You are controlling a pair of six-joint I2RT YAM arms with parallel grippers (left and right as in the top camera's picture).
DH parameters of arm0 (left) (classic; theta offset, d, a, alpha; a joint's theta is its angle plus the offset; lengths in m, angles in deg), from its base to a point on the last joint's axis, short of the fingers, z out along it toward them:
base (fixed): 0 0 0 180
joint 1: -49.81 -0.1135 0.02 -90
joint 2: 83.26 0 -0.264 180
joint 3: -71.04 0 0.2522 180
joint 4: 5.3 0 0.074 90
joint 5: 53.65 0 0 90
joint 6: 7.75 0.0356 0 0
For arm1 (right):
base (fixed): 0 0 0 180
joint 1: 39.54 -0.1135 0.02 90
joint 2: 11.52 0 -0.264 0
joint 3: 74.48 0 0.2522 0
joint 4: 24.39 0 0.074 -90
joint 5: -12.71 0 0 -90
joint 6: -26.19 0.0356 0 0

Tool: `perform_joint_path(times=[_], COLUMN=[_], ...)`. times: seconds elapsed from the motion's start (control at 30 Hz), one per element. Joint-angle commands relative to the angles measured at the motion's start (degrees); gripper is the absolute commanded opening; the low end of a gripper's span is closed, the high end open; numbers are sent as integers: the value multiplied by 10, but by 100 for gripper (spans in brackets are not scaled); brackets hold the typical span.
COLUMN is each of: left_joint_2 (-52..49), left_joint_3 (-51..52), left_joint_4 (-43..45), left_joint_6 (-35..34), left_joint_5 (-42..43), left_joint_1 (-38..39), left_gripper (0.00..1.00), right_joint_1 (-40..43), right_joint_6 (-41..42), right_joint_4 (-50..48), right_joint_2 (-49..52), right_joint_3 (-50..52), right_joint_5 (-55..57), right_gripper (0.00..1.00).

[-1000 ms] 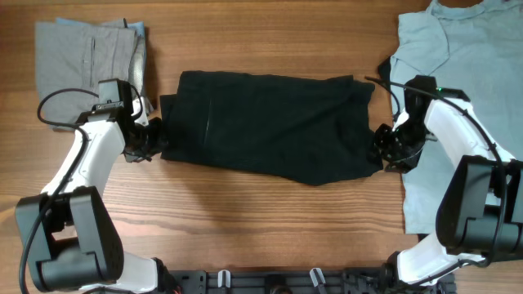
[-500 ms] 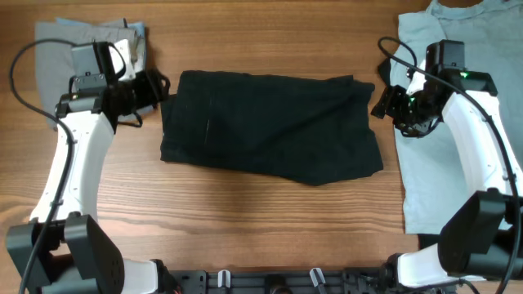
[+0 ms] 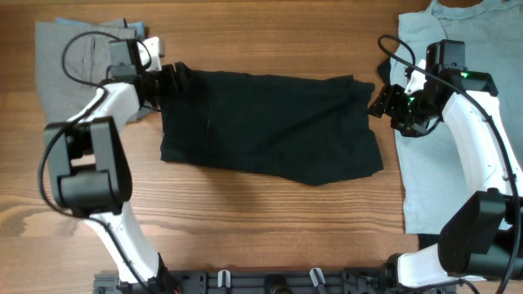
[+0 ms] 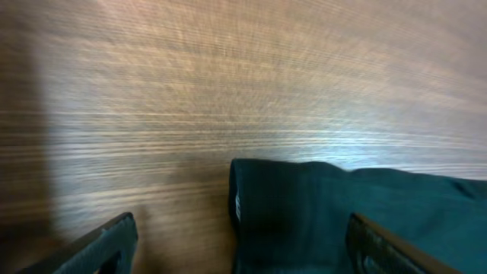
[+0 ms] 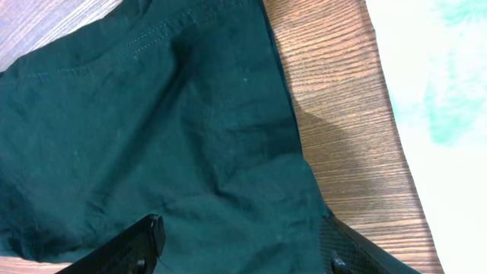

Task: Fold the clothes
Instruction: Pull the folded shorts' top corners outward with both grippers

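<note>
Since half a second ago the left tool [image 3: 173,78] has swung off the grey folded garment [image 3: 65,69] and now sits at the upper left corner of the black shorts [image 3: 270,122], while the right tool [image 3: 384,103] has barely shifted. It hovers by the shorts' upper right corner.

Both tools stand spread and grip nothing. In the left wrist view a folded edge of the shorts lies between the two wide-apart fingers [image 4: 114,242]. That view is smeared, so the fingers may be brushing the cloth or may be just clear of it. In the right wrist view the fingers [image 5: 133,245] are parted over flat black fabric with a stitched seam showing.

The shorts lie on the tabletop [image 3: 245,220] as a rough dark rectangle, long side running left to right. The lower edge sags toward the right and there are a few creases near the upper right corner. The grey garment lies just left of the shorts' upper left corner. The light blue T-shirt [image 3: 421,184] is spread to the shorts' right, close to the right edge.
</note>
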Motion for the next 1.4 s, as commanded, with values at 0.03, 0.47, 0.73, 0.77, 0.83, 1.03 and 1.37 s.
perform_joint_path(times=[0.03,0.47,0.73,0.77,0.83,1.03,1.37], left_joint_2=[-34,-43,29,48,76,133,154], left_joint_3=[-13,-14,-14,-14,-14,-14,-14], left_joint_4=[25,26,11,0,-18,-83,-141], left_joint_6=[11,9,-7,-7,-6,-6,-6], left_joint_5=[16,16,17,16,16,14,-7], left_joint_1=[16,37,34,34,34,34,33], left_gripper=[88,18,6,6,6,5,5], right_joint_1=[-1,-1,-2,-2,-2,-5,-13], right_joint_6=[-5,5,5,5,4,-7,-62], right_joint_4=[-6,-30,-83,-96,-116,-203,-300], right_joint_2=[-5,-5,6,15,27,88,196], right_joint_3=[-6,-6,-5,-5,-5,-5,-5], right_joint_5=[-11,-10,73,82,82,62,-18], right_gripper=[70,71,76,76,76,74,74])
